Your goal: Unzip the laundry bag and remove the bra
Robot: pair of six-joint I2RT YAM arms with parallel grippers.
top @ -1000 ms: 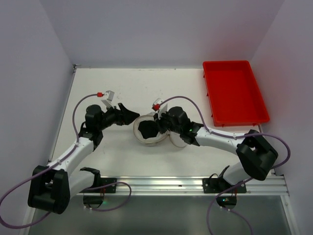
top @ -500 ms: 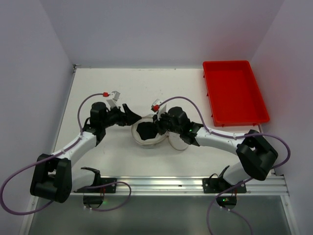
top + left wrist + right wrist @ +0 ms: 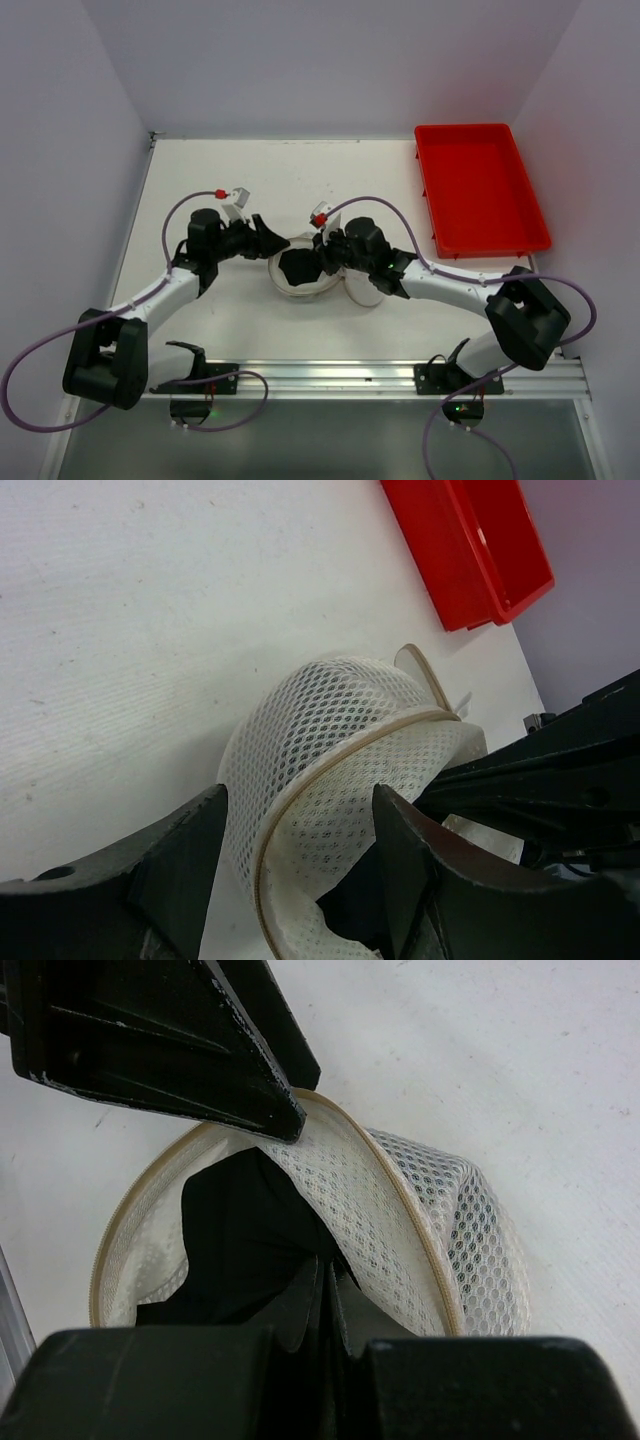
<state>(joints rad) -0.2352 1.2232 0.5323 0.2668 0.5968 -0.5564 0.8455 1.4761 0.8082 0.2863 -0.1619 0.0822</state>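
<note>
cream-white honeycomb-mesh laundry bag with tan edging, black bra, red tray, white table

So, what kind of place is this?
Probably a robot test cell, not a home: a white table enclosed by plain walls, a left arm and right arm bolted to a metal rail, and a red tray.

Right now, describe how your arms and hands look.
The left arm and right arm have white links and black joints. The left hand and right hand are black, with wedge-shaped fingers. A purple cable with a red plug loops to each wrist.
</note>
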